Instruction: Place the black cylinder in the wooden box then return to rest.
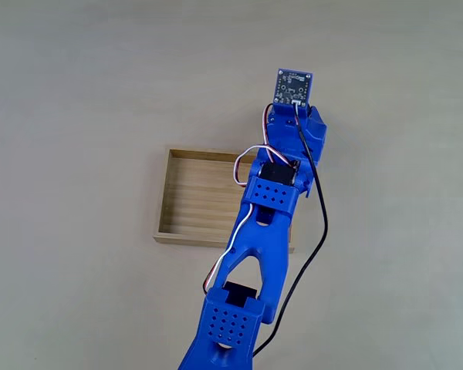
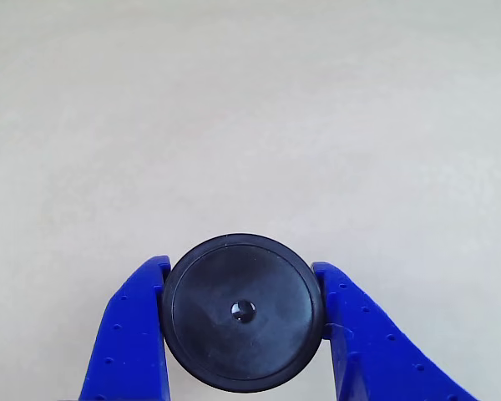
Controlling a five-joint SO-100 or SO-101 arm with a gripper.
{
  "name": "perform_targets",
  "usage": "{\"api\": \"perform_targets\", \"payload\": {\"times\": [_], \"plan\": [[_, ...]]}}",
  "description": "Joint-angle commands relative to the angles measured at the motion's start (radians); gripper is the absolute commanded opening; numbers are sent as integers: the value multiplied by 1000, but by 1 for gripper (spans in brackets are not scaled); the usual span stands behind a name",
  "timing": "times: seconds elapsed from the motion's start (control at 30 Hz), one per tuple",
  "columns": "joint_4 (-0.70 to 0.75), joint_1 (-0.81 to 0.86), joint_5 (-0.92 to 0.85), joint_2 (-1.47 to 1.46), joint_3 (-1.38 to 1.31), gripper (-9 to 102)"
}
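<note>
The black cylinder (image 2: pixel 242 313), round top with a small central dimple, sits between my two blue fingers (image 2: pixel 129 334) in the other view. My gripper (image 2: pixel 240 270) is shut on it, with a finger pressing on each side. Pale tabletop lies beneath it; whether it is lifted I cannot tell. In the fixed view the wooden box (image 1: pixel 197 200) lies at the centre with nothing on its visible floor. My blue arm (image 1: pixel 266 223) reaches across the box's right end. Its wrist (image 1: pixel 295 127) is just past the box's far right corner and hides the cylinder.
A plain beige table (image 1: pixel 77 92) surrounds the box on all sides. A black cable (image 1: pixel 316 231) hangs along the right side of the arm. A small circuit board (image 1: pixel 293 86) sits atop the wrist.
</note>
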Motion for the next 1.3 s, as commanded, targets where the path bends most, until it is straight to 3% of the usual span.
{"api": "perform_targets", "payload": {"times": [0.0, 0.8, 1.27], "plan": [[-41, -9, -21, -238, 6, 16], [-49, -55, -25, -709, 439, 16], [-115, -120, -54, -1117, 957, 16]]}}
